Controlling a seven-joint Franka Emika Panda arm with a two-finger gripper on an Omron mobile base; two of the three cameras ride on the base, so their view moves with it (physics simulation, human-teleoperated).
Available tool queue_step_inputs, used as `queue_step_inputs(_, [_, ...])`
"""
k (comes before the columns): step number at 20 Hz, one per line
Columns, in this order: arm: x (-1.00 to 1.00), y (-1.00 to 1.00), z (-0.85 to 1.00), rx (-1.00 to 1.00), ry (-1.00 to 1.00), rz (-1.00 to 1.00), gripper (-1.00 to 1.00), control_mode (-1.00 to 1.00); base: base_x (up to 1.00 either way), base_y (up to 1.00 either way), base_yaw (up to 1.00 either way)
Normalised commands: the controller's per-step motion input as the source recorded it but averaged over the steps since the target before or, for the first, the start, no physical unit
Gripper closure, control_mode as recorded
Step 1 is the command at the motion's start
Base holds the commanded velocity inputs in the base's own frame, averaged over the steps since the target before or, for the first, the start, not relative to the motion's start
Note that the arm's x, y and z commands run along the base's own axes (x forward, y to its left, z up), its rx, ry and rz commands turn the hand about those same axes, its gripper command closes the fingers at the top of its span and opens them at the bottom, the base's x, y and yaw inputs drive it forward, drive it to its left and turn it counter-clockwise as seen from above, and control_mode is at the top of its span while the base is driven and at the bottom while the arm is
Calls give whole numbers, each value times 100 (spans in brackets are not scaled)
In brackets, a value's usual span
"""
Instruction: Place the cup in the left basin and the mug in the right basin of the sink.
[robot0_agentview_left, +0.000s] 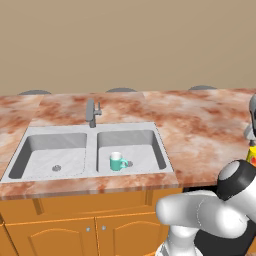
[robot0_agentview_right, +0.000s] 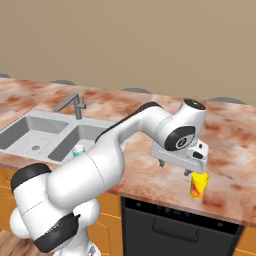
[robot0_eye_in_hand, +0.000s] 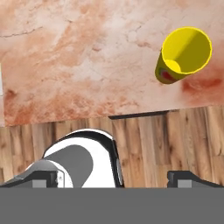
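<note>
The yellow cup (robot0_agentview_right: 199, 185) stands upright on the marble counter (robot0_agentview_right: 150, 170) near its front edge, well right of the sink (robot0_agentview_left: 90, 172). It also shows as the cup (robot0_eye_in_hand: 183, 54) at the upper right of the hand view and the cup (robot0_agentview_left: 251, 156) at the right border. My gripper (robot0_agentview_right: 174, 168) hangs open just above the cup and slightly to its left, with nothing between its fingers (robot0_eye_in_hand: 188, 177). The teal mug (robot0_agentview_left: 118, 161) stands upright in the right basin (robot0_agentview_left: 145, 150); the arm partly hides the mug (robot0_agentview_right: 78, 150). The left basin (robot0_agentview_left: 50, 155) holds nothing.
A grey faucet (robot0_agentview_left: 92, 112) rises behind the sink's divider. A black dishwasher front (robot0_agentview_right: 175, 225) sits under the counter below the cup. Orange cabinet doors (robot0_agentview_left: 60, 235) run under the sink. Wooden floor (robot0_eye_in_hand: 175, 140) lies beyond the counter edge.
</note>
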Motion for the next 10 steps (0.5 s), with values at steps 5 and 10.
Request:
queue_step_inputs(5, [16, 0, -8, 0, 0, 0, -100, -100, 0, 0, 0])
queue_step_inputs(10, [19, -2, -11, -3, 0, 0, -100, -100, 0, 0, 0])
